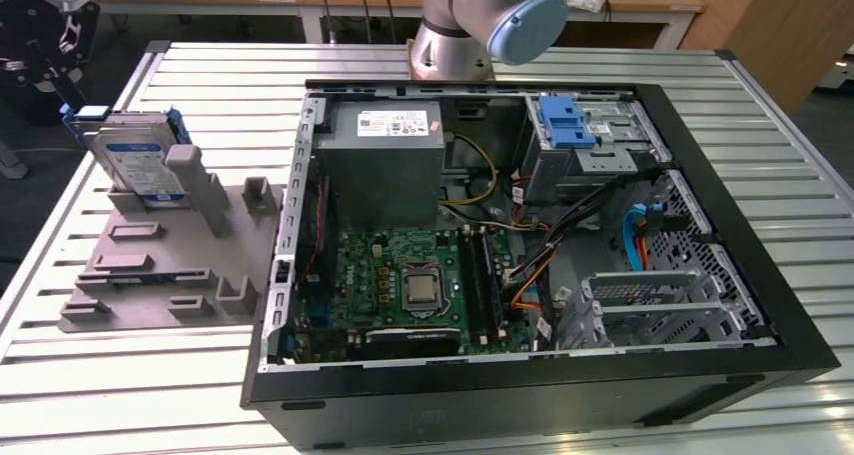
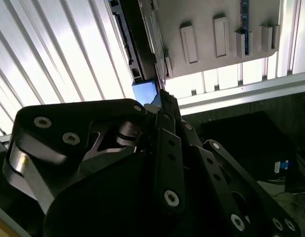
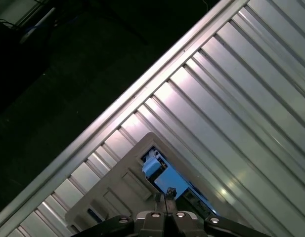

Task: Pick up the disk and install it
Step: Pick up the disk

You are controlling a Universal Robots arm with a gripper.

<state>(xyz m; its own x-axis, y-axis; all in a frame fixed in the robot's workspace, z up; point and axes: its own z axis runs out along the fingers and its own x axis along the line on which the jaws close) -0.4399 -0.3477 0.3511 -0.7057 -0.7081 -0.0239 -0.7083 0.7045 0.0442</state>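
Jaws together, one disk [image 1: 140, 165] upright in one grey holder [image 1: 134, 275]

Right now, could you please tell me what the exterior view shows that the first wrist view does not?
Exterior view: the open computer case, its motherboard, and the arm behind it. First wrist view: the shut gripper pointing at the disk, and dark floor past the slatted table. Both: the disk standing in the grey holder on that table.

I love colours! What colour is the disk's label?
White and blue, on the flat silver-grey metal disk; exterior view shows it best.
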